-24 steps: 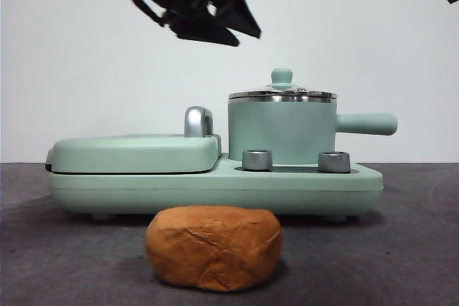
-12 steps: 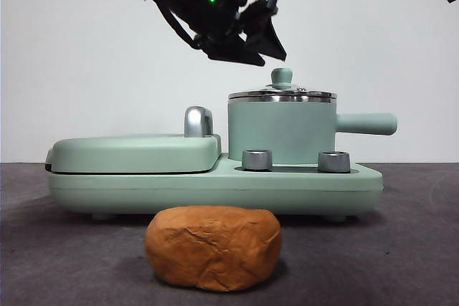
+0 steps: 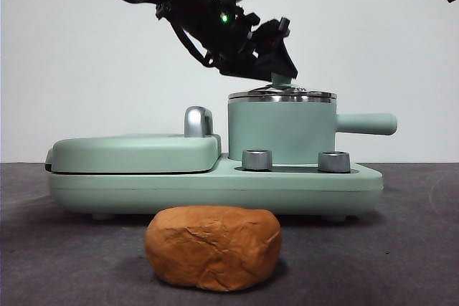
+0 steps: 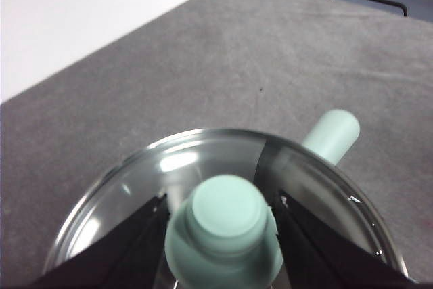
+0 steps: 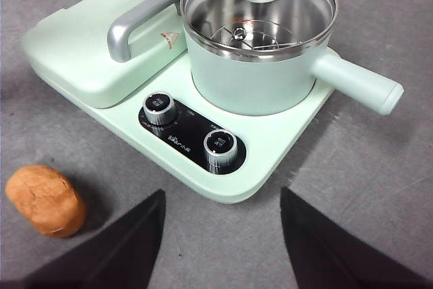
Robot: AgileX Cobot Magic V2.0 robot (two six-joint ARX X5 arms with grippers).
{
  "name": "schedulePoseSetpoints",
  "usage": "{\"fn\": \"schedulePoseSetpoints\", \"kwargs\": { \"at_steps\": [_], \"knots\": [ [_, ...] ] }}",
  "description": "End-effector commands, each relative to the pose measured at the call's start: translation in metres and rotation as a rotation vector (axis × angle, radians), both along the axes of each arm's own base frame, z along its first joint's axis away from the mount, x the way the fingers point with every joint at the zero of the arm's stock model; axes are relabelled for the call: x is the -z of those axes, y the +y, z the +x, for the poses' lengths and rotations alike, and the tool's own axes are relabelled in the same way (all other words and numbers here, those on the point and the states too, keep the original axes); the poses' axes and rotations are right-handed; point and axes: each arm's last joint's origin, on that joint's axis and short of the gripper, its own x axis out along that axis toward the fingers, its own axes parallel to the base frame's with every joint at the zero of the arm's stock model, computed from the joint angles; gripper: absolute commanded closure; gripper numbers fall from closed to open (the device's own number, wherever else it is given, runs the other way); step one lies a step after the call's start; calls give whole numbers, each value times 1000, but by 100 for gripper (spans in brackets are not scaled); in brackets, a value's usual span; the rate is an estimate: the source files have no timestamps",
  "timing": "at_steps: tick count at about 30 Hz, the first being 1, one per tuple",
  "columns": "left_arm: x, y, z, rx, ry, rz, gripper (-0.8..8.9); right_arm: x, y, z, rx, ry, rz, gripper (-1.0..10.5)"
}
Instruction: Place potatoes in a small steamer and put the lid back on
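Left gripper straddling the lid's knob

The mint-green knob fills the near middle of the left wrist view, blurred by closeness, with one black jaw on each side of it, spread apart and close against its flanks; whether they actually touch it cannot be told. Around the knob spreads the clear glass lid with its steel rim, catching bright reflections. The small steamer's straight green side handle juts out past the rim. Beyond lies the grey table, and past its edge a pale wall and some dark furniture
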Motion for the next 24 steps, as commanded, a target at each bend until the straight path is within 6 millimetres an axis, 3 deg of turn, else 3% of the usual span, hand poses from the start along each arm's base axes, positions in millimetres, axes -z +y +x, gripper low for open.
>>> {"fn": "schedulePoseSetpoints", "kwargs": {
  "at_steps": [1, 3, 5, 15, 24],
  "knots": [
    [1, -8, 3, 19, -26, -2, 572, -7, 0, 1, 5, -24, 10, 675],
    [1, -8, 3, 20, -27, -3, 650, -7, 0, 1, 5, -24, 10, 675],
    [1, -8, 3, 21, -28, -3, 804, -7, 0, 1, 5, -24, 10, 675],
    [-9, -7, -1, 22, -45, -15, 807, -7, 0, 1, 5, -24, 10, 675],
    [-61, 10, -22, 17, -121, -72, 806, -7, 0, 1, 4, -24, 10, 675]
  ]
}}
